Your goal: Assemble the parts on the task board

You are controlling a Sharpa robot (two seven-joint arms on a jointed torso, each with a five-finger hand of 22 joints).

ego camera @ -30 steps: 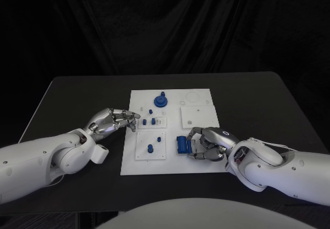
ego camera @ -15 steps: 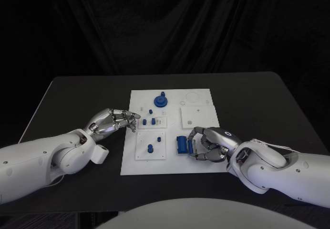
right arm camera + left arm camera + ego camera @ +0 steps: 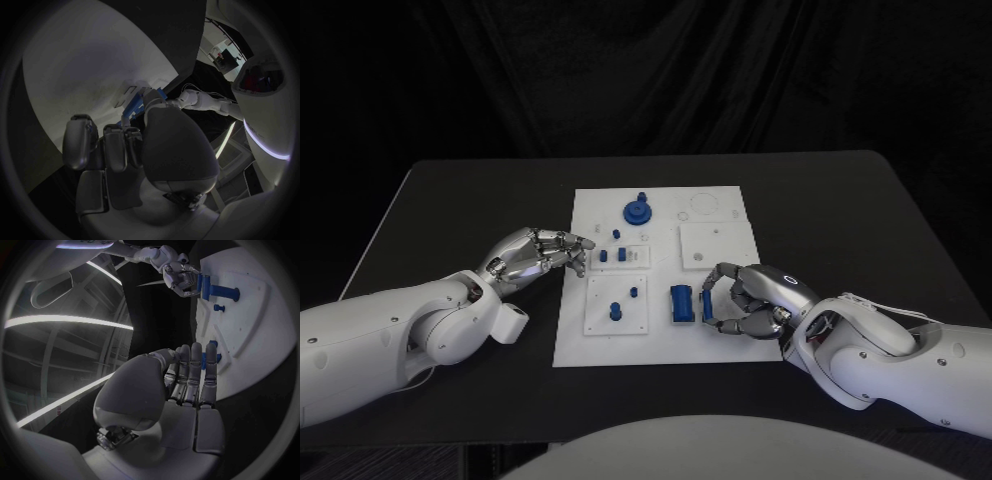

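- Head view: task board (image 3: 711, 345) lies flat in the middle of the black counter (image 3: 459, 190), a white plate carrying several raised white square blocks.
- On the board's far edge stands a blue gear-like part (image 3: 636, 210) with a short peg rising from it; beside it is a round recess (image 3: 704, 207) with nothing blue in it.
- One white block near the left hand (image 3: 538, 253) holds two small blue pegs (image 3: 612, 257); the block below it holds another short blue piece (image 3: 633, 292) and a small blue peg (image 3: 610, 312).
- A larger blue cylinder part (image 3: 681, 303) lies on the board just beside the right hand (image 3: 750, 300), whose fingers hold a narrower blue part next to it.
- The left hand rests at the board's left edge, fingers curled together and grasping nothing.
- Left wrist view: the left hand (image 3: 181, 390) shows its fingers (image 3: 195, 371) bunched, tips close to the small blue pegs (image 3: 210, 358) on the board (image 3: 250, 330). Across the board the right hand (image 3: 178, 272) holds a narrower blue part, with the blue cylinder part (image 3: 204, 285) just beyond.
- Right wrist view: the right hand (image 3: 134, 150) shows its fingers (image 3: 80, 142) bent over the white board (image 3: 81, 80), and the narrower blue part (image 3: 140, 106) peeks out close behind them, in the hand's grip.
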